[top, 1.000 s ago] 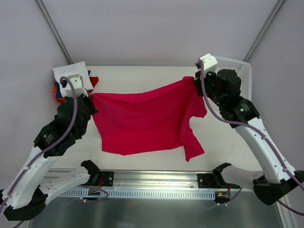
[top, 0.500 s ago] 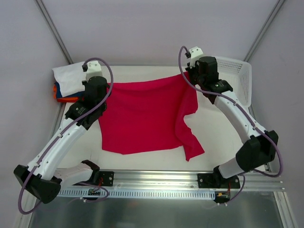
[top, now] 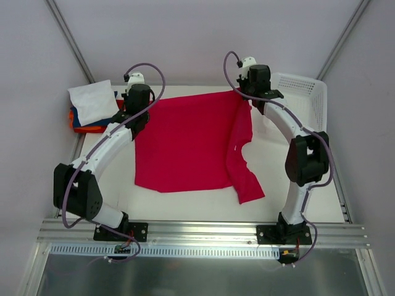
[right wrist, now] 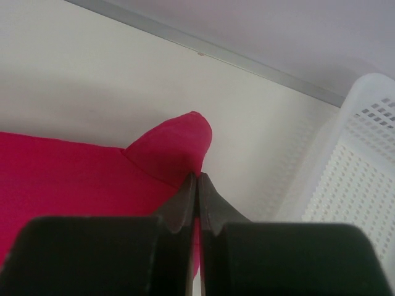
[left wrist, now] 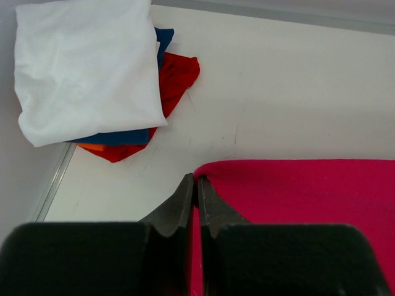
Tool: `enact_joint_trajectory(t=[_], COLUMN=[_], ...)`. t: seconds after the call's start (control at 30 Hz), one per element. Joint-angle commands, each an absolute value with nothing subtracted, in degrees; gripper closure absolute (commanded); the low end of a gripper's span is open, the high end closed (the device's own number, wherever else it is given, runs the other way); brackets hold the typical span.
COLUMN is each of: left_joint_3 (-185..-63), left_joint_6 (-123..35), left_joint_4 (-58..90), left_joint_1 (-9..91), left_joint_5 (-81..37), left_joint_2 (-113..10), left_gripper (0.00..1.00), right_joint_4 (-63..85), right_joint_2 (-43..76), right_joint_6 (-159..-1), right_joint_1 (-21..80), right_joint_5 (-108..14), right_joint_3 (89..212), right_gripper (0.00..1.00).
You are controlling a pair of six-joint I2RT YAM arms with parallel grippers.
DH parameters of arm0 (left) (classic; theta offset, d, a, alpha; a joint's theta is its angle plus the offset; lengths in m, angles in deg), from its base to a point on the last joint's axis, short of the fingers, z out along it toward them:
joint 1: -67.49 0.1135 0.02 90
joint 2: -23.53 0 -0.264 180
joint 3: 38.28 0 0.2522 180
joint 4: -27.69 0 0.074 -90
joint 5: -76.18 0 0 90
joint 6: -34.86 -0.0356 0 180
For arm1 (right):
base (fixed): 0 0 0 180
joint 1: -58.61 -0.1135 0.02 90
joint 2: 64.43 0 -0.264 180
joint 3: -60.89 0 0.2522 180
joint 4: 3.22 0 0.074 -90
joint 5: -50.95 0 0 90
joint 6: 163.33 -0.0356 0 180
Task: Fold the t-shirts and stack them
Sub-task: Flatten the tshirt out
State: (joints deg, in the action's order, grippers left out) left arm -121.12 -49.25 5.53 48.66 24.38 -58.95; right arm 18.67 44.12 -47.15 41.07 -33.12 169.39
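The left pincer is pressed together on the far-left corner of the crimson t-shirt, and the right pincer is pressed together on its far-right corner. Both pincers are held well up at the far side of the counter, so the shirt's far edge runs between them, sagging slightly

From the two pincers the shirt spreads back toward the arm bases and slopes down to its near hem on the counter. Below the right pincer a narrower flap of the same cloth lies over the shirt's right side and runs further toward the bases than the main hem, ending in a loose point

In the left wrist view the left pincer shows its fingers closed with only a thin line between them, the rounded corner of the crimson t-shirt pinched at their tips and the rest of the cloth stretching off to the right. Up and to the left of this pincer, well apart from it, lies the stack of folded t-shirts: a white one on top, with blue, orange and red edges peeking out beneath

In the right wrist view the right pincer is likewise shut on a small raised peak of the crimson t-shirt, with the cloth falling away to its left. Just to the right of this pincer stands the white mesh basket, not touching the shirt
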Motion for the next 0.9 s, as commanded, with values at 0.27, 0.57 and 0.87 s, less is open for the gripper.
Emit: enact_joint_trajectory(t=[0.27, 0.57, 0.87], left_joint_3=[-134.2, -145.5, -150.3], left_joint_6=[-51.9, -52.8, -56.2], left_joint_4=[16.4, 16.7, 16.6], left_joint_1=[52.5, 54.3, 55.4], left_joint_5=[23.9, 23.3, 24.8], left_joint_2=[-80.1, -93.3, -99.0], left_gripper=[1.0, 1.0, 0.02], right_joint_4=[12.5, 12.5, 13.2], right_joint_2=[59.0, 68.5, 70.6], right_joint_6=[-47.4, -47.7, -48.4], right_joint_1=[42.7, 43.4, 44.0], right_joint_5=[-34.2, -32.6, -30.4], right_joint_3=[182.7, 190.3, 191.6], right_gripper=[1.0, 1.0, 0.24])
